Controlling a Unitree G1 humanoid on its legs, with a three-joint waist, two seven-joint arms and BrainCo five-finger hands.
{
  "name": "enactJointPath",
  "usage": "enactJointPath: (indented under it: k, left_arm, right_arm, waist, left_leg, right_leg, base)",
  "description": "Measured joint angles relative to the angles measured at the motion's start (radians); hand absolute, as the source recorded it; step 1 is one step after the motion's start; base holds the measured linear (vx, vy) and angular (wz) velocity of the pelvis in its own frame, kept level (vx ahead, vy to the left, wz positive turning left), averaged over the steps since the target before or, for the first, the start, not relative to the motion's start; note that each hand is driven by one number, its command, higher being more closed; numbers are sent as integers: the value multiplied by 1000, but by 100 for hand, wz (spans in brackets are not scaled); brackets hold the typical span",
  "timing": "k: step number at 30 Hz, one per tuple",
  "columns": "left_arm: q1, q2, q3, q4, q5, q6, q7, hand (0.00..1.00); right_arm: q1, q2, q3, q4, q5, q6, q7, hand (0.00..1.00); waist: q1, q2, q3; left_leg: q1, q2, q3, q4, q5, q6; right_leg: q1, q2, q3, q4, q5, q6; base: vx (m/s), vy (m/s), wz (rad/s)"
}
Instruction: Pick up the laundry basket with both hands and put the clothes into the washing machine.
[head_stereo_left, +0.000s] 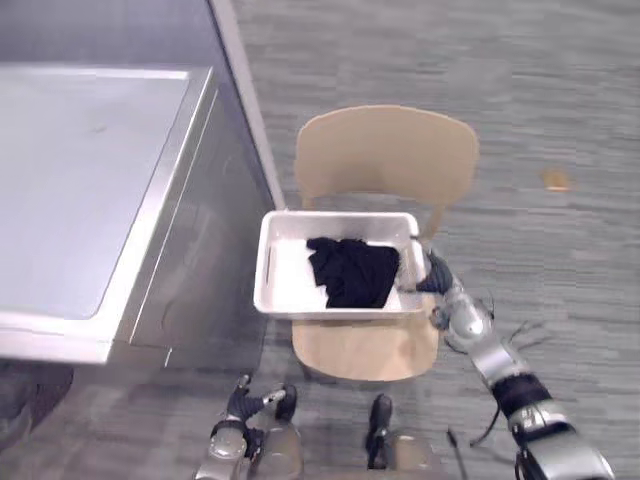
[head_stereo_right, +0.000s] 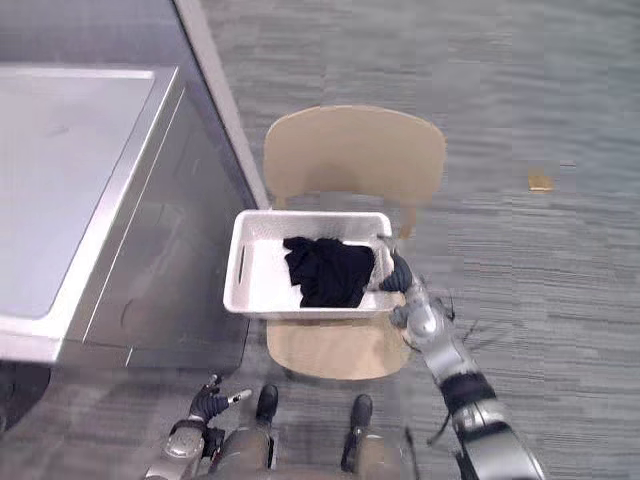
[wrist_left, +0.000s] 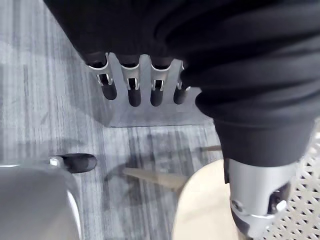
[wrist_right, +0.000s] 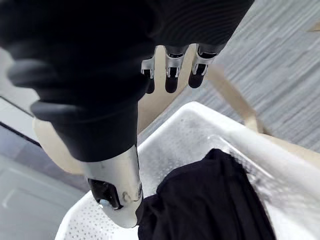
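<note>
While its left hand (head_stereo_left: 243, 405) hangs low on the near side of a wooden chair (head_stereo_left: 365, 352), a humanoid robot's right hand (head_stereo_left: 428, 272) sits at the right rim of a white laundry basket (head_stereo_left: 340, 215).

The left hand's fingers (wrist_left: 131, 92) are straight, side by side and hold nothing, above the grey floor (head_stereo_left: 540, 90) and well apart from the basket. The right hand's fingers (wrist_right: 171, 75) are likewise relaxed and uncurled over the basket's right end; whether they touch the rim cannot be told. The basket rests on the chair's seat, with black clothes (head_stereo_left: 352, 270) bundled in its right half. Just left of the chair stands the washing machine (head_stereo_left: 80, 190), its silver top in view. Farther off, right of the chair's curved back, a small orange mark (head_stereo_left: 556, 180) lies on the floor.
</note>
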Motion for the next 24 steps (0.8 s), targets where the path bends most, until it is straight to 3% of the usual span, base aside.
enactJointPath:
  k: [1, 4, 6, 10, 14, 18, 23, 24]
  left_arm:
    - [-4, 0, 0, 0, -1, 0, 0, 0]
    - [-47, -3, -6, -2, -3, -9, 3, 0]
    - [-52, -2, -8, -5, -4, -16, 3, 0]
    - [-72, 4, -10, -10, -9, -17, 4, 0]
    - [-109, 10, -43, -9, -23, -21, 10, 0]
    - [-174, 4, -97, -8, -57, -36, 25, 0]
    - [-242, -26, -126, -15, -102, -39, 42, 0]
    - [-250, -40, -127, -17, -102, -39, 45, 0]
  right_arm:
    - [-34, -8, 5, 25, -2, 1, -2, 0]
    - [-166, -71, 44, 141, -3, 2, -19, 0]
    - [-251, -79, 70, 220, -3, 4, -20, 0]
    - [-413, -111, 96, 377, -6, 15, -27, 0]
    - [-515, -161, 143, 483, -22, 42, -46, 0]
    - [-601, -198, 189, 597, -59, 53, -60, 0]
    - [-653, -236, 219, 624, -102, 85, -94, 0]
    - [-666, -245, 235, 624, -102, 88, -93, 100]
  waist:
    - [3, 5, 14]
    - [52, 46, 84]
    - [61, 66, 106]
    - [87, 79, 176]
    - [109, 88, 191]
    - [132, 113, 206]
    - [159, 131, 217]
    - [159, 131, 217]
  left_leg:
    - [-12, -1, -11, -3, 10, -1]
    - [-55, -6, -72, -25, 51, -6]
    - [-89, -7, -95, -51, 79, -4]
    - [-146, -12, -113, -80, 109, 7]
    - [-219, -30, -124, -92, 135, 15]
    - [-298, -35, -143, -92, 151, 11]
    - [-362, -43, -159, -92, 169, 10]
    - [-364, -51, -161, -92, 168, 10]
  right_leg:
    - [0, 0, -16, -6, 3, -4]
    - [-13, -2, -76, -7, -2, -12]
    - [-50, -5, -98, 12, -5, -18]
    - [-145, -35, -108, 99, -23, -14]
    - [-233, -55, -106, 138, -21, -11]
    - [-309, -64, -106, 149, -15, -5]
    - [-398, -83, -100, 208, -28, -9]
    - [-411, -96, -97, 240, -47, -4]
  base:
    - [-65, -52, 77]
    - [-100, -37, 62]
    - [-112, -6, 41]
    - [-134, 34, 18]
    - [-120, 20, 9]
    - [-71, -19, 4]
    - [-29, -70, 2]
    - [4, -53, 19]
